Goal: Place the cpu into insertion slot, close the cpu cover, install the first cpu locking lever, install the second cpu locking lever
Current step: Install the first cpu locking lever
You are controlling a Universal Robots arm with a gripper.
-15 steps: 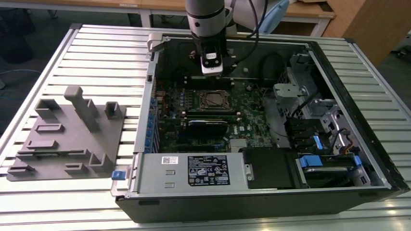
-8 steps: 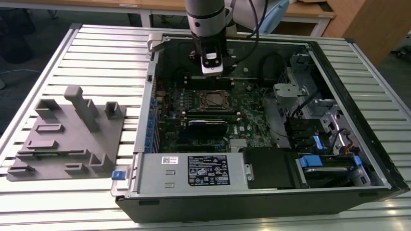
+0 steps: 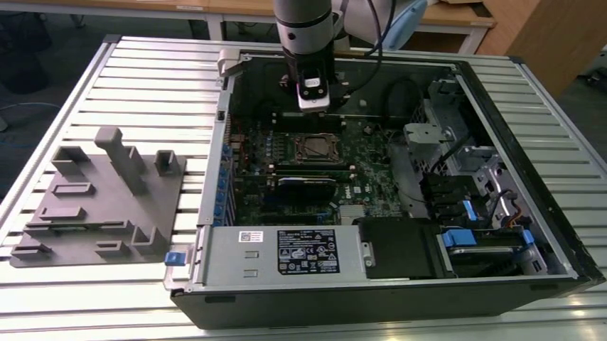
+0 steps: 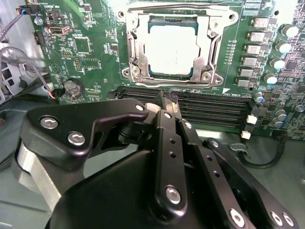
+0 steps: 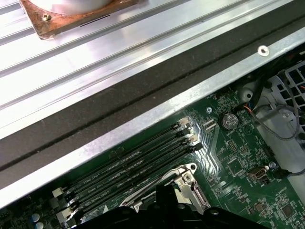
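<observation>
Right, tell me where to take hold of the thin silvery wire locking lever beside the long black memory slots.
Take the lever by its hooked end, probably from above. The straight wire seems to hug the edge of the silvery cpu cover, leaving little to pinch, while the hook juts clear at the corner.

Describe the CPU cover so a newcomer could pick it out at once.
Look inside the open computer case at the green motherboard. Beside the long black memory slots sits the cpu cover, a silvery square metal frame lying closed around the pale cpu. Nothing else there is a cut-out frame.
</observation>
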